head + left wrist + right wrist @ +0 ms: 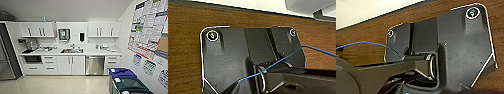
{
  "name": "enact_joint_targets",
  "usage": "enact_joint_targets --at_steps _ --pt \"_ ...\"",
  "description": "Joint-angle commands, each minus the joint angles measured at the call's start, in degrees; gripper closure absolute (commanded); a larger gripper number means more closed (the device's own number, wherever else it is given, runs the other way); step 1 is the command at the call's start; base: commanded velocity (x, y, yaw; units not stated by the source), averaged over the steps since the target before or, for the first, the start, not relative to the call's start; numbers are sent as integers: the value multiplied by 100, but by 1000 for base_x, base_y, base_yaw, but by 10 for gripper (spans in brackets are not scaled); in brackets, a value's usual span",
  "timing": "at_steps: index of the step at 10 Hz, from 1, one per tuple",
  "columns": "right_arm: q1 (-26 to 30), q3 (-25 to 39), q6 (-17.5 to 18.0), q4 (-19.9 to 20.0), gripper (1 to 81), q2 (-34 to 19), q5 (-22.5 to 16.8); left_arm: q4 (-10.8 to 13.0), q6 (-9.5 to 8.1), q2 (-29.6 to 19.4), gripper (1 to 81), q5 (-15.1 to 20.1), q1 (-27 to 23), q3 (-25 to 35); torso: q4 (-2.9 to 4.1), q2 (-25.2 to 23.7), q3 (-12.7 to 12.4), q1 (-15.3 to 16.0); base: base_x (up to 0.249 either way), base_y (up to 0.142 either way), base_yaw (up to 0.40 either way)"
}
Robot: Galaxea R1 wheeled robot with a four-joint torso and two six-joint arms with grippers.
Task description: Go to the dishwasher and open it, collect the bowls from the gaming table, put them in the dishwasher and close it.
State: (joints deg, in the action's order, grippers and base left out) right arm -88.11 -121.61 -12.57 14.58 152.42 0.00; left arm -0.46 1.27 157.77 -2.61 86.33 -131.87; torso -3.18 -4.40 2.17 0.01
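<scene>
Head view looked across a kitchenette from some way back. The dishwasher (95, 65) stood under the counter (100, 53) at about 5 o'clock from the sink (72, 50), its steel front shut and its bar handle across the top edge. White cabinet doors (71, 65) flanked it at 9 o'clock and a stack of drawers (112, 63) at 3 o'clock. A microwave (32, 59) sat low at the far 9 o'clock end of the run. Recycling bins, one with a blue lid (121, 72) and one with a green lid (130, 83), stood at roughly 4 o'clock from the dishwasher, near the poster wall (150, 27). Pale floor (62, 85) lay open between camera and unit.

No bowls and no gaming table were to be seen from here.

Left wrist view and right wrist view: dark mount plate over a brown wood-grain surface (183, 50), with a blue cable (278, 60) across it. Finger state of either gripper: cannot tell.

Judgement: step in hand was the first one, the approach to the dishwasher; the door was not yet opened. The next move appears to call for closing the gap, squaring up to the steel front while keeping off the bins at the 4 o'clock side, then bringing a gripper level with the bar handle. Room must be left for the door to drop forward.
</scene>
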Motion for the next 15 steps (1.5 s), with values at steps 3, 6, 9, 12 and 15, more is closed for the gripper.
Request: enact_joint_targets --at_steps 3,6,9,12,15 --pt "351 86 -26 -17 10 -113 -352 38 -4 -87 10 287 -340 64 0 0 0 -1 148 0 0" --pt "369 86 -26 -25 10 -104 -352 38 -4 -88 10 287 -340 64 0 0 0 2 143 0 0" --pt "360 86 -26 -25 10 -113 -352 46 -4 -79 10 287 -340 64 0 -2 -2 -1 129 0 0" --pt "360 86 -26 -25 10 -113 -352 46 -4 -70 10 287 -340 64 0 0 0 0 120 0 0" --pt "369 86 -26 -17 10 -104 -352 46 -4 -70 10 287 -340 64 0 0 0 0 116 0 0"
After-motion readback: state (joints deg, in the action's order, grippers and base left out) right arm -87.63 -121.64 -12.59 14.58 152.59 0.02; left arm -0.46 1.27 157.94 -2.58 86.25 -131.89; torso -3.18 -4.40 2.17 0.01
